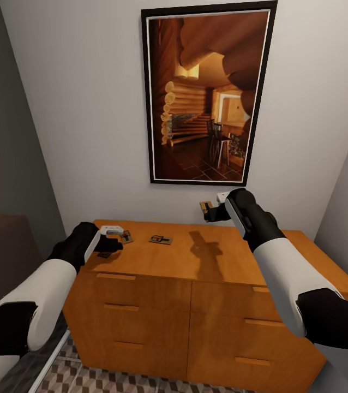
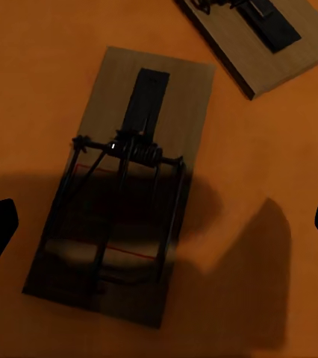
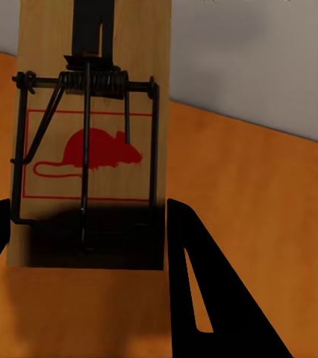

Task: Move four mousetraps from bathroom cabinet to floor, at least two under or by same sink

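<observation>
Head view, right claw (image 1: 205, 211) raised above cabinet (image 1: 196, 305) far edge, clenched on one mousetrap (image 3: 92, 134), left claw (image 1: 111, 246) spread apart over mousetrap (image 2: 118, 186) on cabinet top's left end, two more mousetraps (image 1: 161, 239) just right.

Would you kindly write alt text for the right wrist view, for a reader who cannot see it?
A small flat brown wooden mousetrap with dark wire parts and a red mouse print is clamped between the right gripper's black fingers. Behind it lie the orange-brown wooden cabinet top and a pale wall.
</observation>
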Controlling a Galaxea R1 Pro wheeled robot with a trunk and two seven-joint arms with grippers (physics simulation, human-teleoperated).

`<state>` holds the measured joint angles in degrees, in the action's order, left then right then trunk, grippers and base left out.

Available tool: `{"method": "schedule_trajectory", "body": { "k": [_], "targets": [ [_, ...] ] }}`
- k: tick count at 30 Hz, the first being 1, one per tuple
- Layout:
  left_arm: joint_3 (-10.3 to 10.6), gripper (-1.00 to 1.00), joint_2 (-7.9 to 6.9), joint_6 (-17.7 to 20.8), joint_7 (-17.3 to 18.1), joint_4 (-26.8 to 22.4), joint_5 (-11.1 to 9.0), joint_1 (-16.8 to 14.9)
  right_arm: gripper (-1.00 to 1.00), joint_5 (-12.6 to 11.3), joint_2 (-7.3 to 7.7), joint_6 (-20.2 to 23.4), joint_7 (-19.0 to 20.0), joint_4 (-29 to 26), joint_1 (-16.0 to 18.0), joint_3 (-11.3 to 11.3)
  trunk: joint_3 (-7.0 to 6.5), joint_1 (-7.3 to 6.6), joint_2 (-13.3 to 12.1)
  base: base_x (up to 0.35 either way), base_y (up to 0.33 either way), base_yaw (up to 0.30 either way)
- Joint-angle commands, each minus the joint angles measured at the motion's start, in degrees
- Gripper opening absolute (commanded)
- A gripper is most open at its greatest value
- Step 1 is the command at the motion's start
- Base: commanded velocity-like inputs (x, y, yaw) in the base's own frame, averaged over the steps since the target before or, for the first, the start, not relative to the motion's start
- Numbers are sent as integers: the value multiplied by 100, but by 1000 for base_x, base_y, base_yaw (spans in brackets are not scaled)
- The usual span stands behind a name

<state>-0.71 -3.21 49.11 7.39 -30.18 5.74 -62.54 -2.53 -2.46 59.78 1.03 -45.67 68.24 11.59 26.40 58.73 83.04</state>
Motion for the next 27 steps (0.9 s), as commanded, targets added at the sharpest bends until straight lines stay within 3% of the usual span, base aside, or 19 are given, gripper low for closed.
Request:
{"method": "schedule_trajectory", "body": {
  "k": [1, 27],
  "targets": [
    [-6, 100, -1, 19, 52, -3, 62, -3, -100, -37, 3, 22, -6, -3, 5, 5, 7, 0, 4, 0, 0, 0],
    [9, 100, -58, 17, 38, 3, 64, -4, -100, -42, 9, 22, -15, 21, 5, 5, 7, 0, 4, 0, 0, 0]
  ]
}}
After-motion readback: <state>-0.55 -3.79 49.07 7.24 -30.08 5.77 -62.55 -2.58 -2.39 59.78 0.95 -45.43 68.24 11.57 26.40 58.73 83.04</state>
